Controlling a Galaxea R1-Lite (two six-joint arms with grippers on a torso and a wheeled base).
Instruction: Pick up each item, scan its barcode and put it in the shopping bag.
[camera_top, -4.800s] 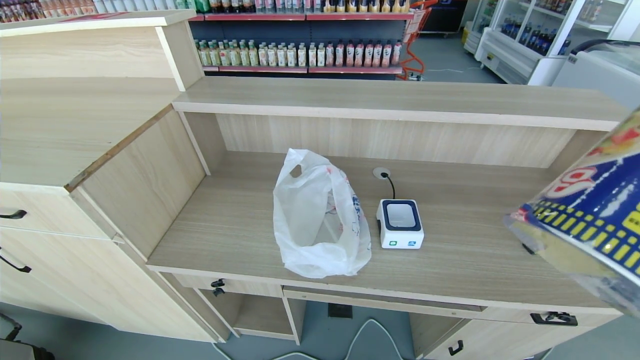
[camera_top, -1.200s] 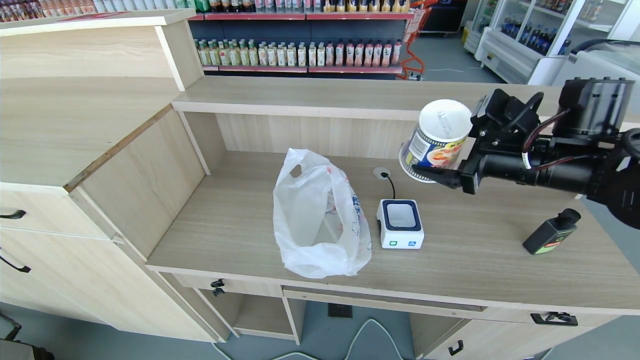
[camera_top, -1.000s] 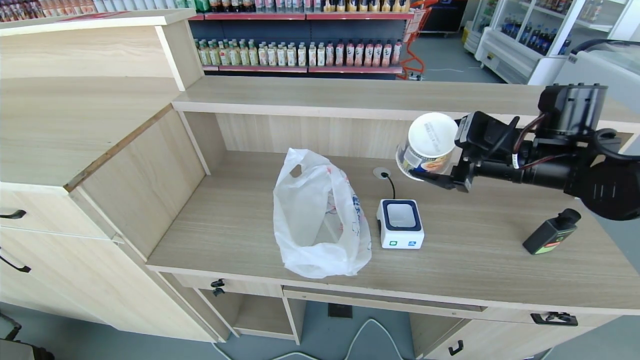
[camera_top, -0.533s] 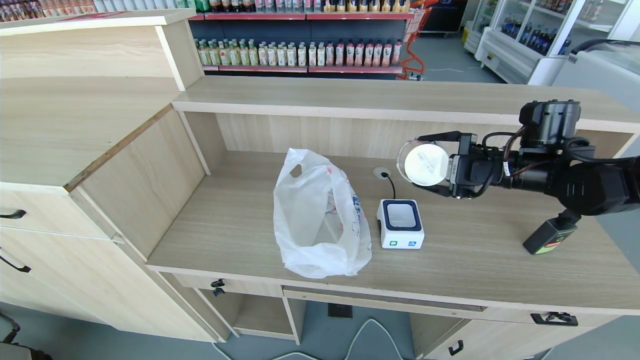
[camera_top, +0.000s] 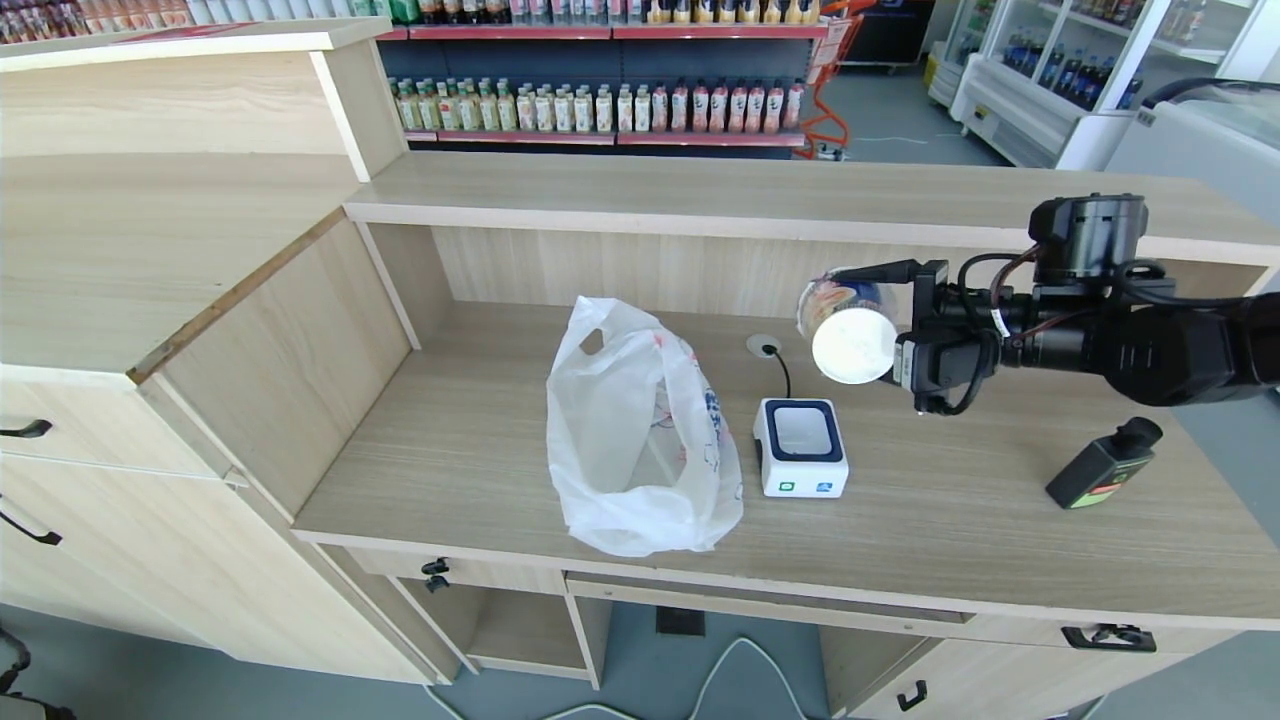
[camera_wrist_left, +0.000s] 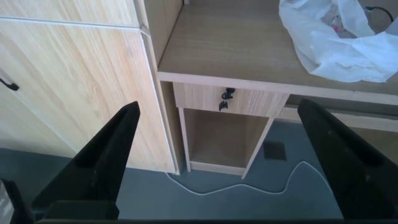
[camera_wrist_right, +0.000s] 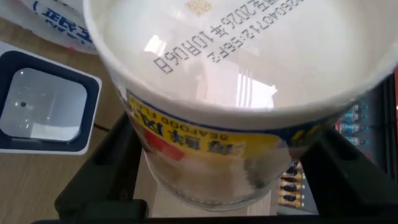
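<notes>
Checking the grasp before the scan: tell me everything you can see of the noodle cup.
The noodle cup is a round tapered tub: plain white base with a printed code, glossy sidewall printed yellow, blue and red. The right gripper clamps its sidewall, holding it in the air on its side, base toward the head camera, near the scanner. Nothing else touches it.

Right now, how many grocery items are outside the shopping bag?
2: a noodle cup in the right gripper near the scanner, and a dark bottle at the right end of the counter. The bag may hide more.
</notes>
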